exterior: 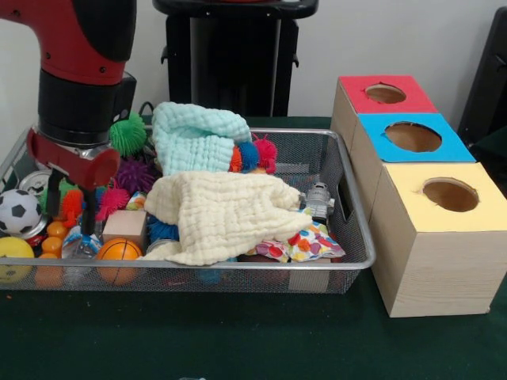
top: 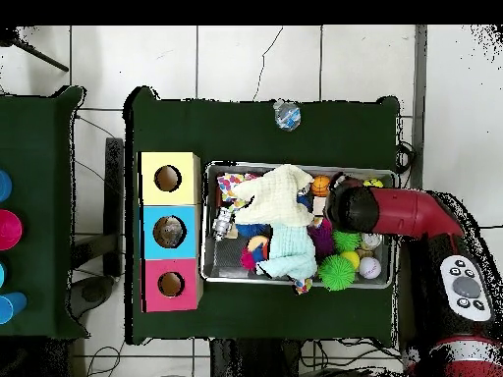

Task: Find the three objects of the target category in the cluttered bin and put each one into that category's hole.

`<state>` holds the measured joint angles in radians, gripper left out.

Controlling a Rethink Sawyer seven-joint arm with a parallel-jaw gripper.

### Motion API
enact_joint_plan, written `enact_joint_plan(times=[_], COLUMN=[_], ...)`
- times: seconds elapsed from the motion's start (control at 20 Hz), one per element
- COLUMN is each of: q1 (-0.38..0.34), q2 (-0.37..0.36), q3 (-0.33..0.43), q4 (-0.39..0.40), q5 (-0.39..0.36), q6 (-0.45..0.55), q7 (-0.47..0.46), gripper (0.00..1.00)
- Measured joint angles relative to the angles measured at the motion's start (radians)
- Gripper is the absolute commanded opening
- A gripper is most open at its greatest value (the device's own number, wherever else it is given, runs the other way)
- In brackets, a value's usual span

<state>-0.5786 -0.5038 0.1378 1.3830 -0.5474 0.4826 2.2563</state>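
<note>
Before the front camera lies the bin (exterior: 348, 265), its silver mesh wall running along the green table (exterior: 238, 340). Just behind that wall at the left sit an orange basketball (exterior: 119, 252), a yellow ball (exterior: 14, 248) and a soccer ball (exterior: 17, 210). My gripper (exterior: 73, 212) hangs down into this left end of the bin, its two dark fingers (exterior: 89, 212) standing apart, as wide as they go. Below the tips I see a clear bottle with blue markings (exterior: 81, 244), lying low among small orange balls (exterior: 55, 230); whether my fingers touch it I cannot tell. Spiky rubber balls crowd around my wrist, a green one (exterior: 127, 134) beside it and a purple one (exterior: 136, 175) just right of it. A wooden block (exterior: 126, 226) sits right of the fingers. A cream cloth (exterior: 226, 215) covers the middle of the bin, a mint cloth (exterior: 194, 136) lies behind it, and a small silver toy robot (exterior: 318, 198) stands at the cream cloth's right edge. Beside the bin stand three boxes; the blue-faced one (exterior: 412, 136) is in the middle, its round hole (exterior: 413, 137) unobstructed. From overhead, my arm (top: 413, 213) reaches over the bin's end farthest from the boxes.
</note>
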Motion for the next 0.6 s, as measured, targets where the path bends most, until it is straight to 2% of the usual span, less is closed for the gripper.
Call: enact_joint_plan(times=[0.6], q1=[0.000], q2=[0.004], q3=[0.000], q4=[0.031], q5=[0.000], q6=[0.000], q7=[0.000], gripper=[1.00])
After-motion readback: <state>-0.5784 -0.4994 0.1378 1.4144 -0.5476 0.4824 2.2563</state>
